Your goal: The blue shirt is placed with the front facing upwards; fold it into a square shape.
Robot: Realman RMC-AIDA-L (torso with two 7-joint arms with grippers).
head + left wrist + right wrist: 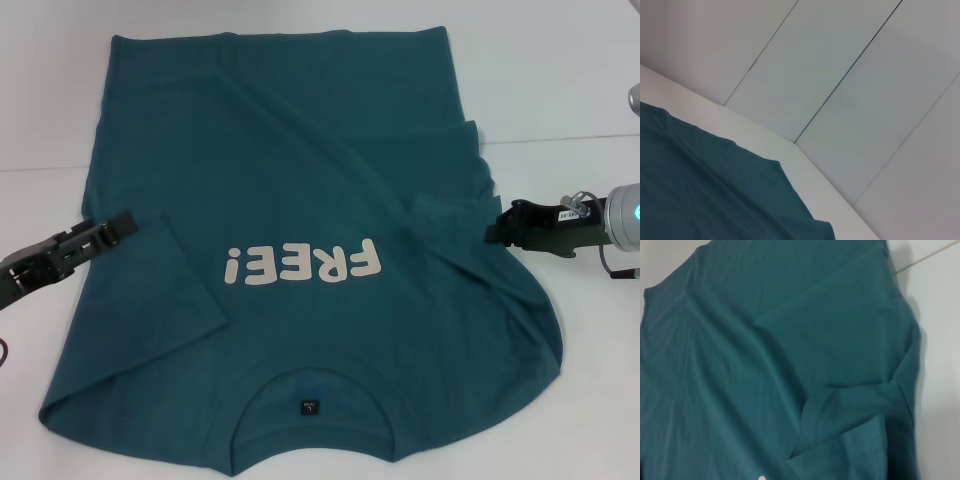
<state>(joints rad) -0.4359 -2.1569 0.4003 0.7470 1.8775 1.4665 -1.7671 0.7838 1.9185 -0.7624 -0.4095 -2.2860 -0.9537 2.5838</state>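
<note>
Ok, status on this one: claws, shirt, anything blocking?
Left claw at shirt's left edge, right claw at right sleeve. Blue shirt flat on the table, lettering up, both sleeves folded in. Nothing blocking.

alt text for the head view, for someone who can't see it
A blue shirt lies front up on a white table, collar nearest the camera, both sleeves folded inward over the body. The left gripper and right gripper sit at its side edges.
</note>
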